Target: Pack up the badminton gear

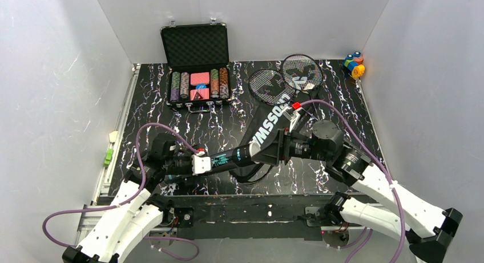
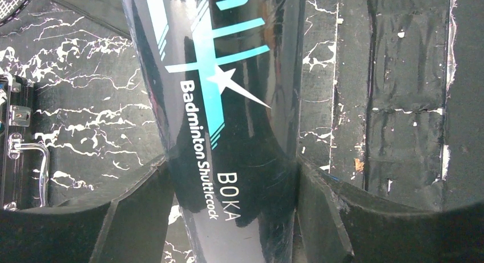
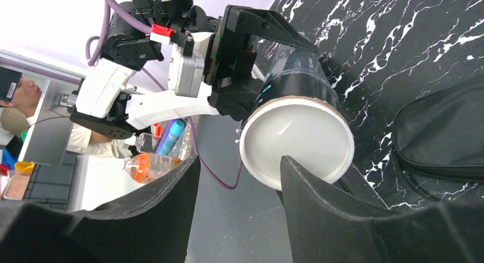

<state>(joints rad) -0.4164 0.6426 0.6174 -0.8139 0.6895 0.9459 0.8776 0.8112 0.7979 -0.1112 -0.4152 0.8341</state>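
The left tool (image 2: 234, 177) is pinching the long black tube (image 2: 228, 75), one finger pressed flat against each side. The tube's long axis runs straight out from between those fingers towards the right arm. White print running up the tube from the grip reads "BOKA" and "Badminton Shuttlecock", under a teal design with a white star. Facing it end-on, the right tool (image 3: 240, 160) stands spread. The tube's white capped end (image 3: 297, 137) sits just ahead of its fingertips and slightly to one side, and neither finger is closed on it. Only the left arm carries the tube, which appears to be held clear of the marbled counter (image 1: 354, 137). Just beyond the right tool lies the black racket-shaped bag (image 1: 263, 129). Its white CROSSWAY lettering is partly hidden by the arm, and its length points away towards the two racket heads (image 1: 268, 86) at the far side. The bag is nearer the right arm, so stowing the tube probably depends on swinging it round to line up with the bag. Whether the bag is open cannot be told. No shuttlecocks are visible.
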